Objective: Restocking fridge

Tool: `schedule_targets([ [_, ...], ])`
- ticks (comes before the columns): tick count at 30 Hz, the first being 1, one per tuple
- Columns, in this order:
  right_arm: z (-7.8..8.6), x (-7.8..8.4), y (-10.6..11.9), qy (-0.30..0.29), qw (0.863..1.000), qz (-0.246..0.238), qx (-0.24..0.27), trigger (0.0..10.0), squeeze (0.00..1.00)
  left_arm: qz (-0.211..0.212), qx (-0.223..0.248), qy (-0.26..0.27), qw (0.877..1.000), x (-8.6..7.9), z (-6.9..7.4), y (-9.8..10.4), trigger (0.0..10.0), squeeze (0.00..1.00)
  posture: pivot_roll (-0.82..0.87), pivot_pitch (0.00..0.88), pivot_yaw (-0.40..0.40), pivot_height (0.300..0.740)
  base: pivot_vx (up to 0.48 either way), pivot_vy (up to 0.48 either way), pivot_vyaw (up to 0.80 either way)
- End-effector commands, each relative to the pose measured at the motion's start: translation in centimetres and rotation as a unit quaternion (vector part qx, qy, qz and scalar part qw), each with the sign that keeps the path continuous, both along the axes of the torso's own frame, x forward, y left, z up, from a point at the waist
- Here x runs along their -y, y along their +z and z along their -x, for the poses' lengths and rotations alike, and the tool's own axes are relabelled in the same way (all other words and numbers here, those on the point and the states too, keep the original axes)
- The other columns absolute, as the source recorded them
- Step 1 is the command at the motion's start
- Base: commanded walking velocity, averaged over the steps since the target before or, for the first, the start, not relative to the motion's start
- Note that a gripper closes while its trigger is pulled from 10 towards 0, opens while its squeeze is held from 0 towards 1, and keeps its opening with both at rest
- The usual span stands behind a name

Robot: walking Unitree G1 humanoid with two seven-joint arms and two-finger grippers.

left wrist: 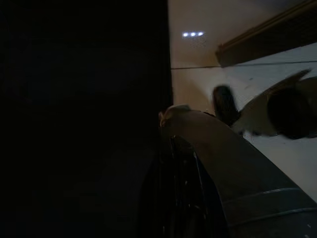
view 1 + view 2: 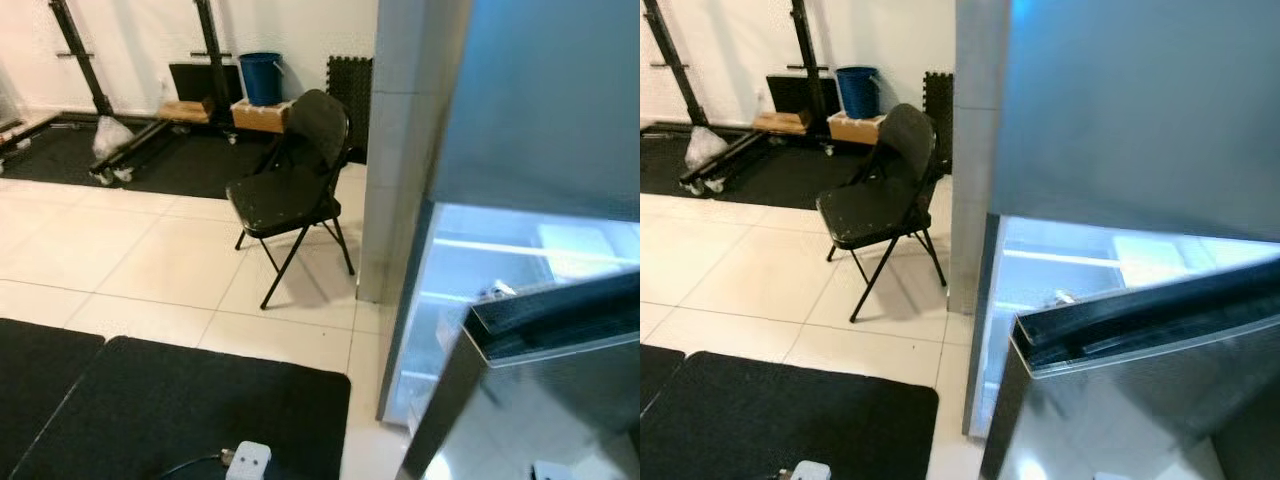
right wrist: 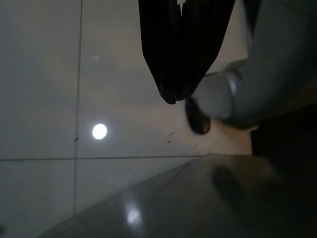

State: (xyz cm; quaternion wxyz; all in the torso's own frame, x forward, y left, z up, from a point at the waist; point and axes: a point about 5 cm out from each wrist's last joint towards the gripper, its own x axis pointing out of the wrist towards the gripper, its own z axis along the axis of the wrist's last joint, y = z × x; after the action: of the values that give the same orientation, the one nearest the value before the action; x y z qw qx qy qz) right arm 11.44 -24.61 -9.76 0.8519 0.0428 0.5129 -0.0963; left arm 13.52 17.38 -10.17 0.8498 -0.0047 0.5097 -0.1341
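Far left, against the white wall: black rack uprights point(image 2: 78, 52) rising from a dark mat, a crumpled clear bag point(image 2: 110, 134) at their foot, then a wooden block point(image 2: 186, 109) and a blue bucket point(image 2: 261, 78) standing on a second wooden box point(image 2: 262, 117). Just beside the bucket, interlocking black foam tiles point(image 2: 351, 84) leaning on the wall. In front of these, on pale floor tiles point(image 2: 150, 260), a black folding chair point(image 2: 291, 187), seat scuffed, turned at an angle. Nearer the camera, two black floor mats point(image 2: 180, 410) side by side, with a small white plug block point(image 2: 248, 462) and its cable lying on the near edge. Further right, a tiled pillar point(image 2: 395, 150), and touching its right side the grey fridge point(image 2: 1120, 110): upper door shut, lower compartment open and lit, pale shelves point(image 2: 1065, 262) and a white bin point(image 2: 1150, 260) visible inside. Lower door point(image 2: 1140, 390) swung outward toward the camera, its dark gasket edge uppermost, steel face reflecting the room. Left gripper point(image 1: 185, 198) in deep shade in its wrist view, hanging beside a curved grey body part; cannot tell whether fingers open or closed. Right gripper point(image 3: 174, 96) hanging over glossy floor tile, its two black fingers point(image 3: 163, 54) pressed together, holding nothing.
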Motion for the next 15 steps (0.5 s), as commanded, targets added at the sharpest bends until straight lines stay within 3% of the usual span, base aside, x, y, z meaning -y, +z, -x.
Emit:
schedule_targets([
  [1, 0.84, 0.17, -0.21, -0.003, 1.0, 0.001, -0.014, 10.0, 0.0, -0.004, -0.01, -0.008, 1.0, -0.27, 0.47, -0.14, 10.0, 0.0, -0.02, 0.0, 0.008, 0.74, 0.0, -0.424, 0.0],
  [15, 0.88, 0.14, -0.23, 0.002, 1.0, 0.001, -0.015, 10.0, 0.0, 0.001, -0.012, -0.009, 1.0, -0.19, 0.65, -0.19, 10.0, 0.0, -0.02, 0.0, 0.006, 0.74, 0.0, -0.448, 0.0],
])
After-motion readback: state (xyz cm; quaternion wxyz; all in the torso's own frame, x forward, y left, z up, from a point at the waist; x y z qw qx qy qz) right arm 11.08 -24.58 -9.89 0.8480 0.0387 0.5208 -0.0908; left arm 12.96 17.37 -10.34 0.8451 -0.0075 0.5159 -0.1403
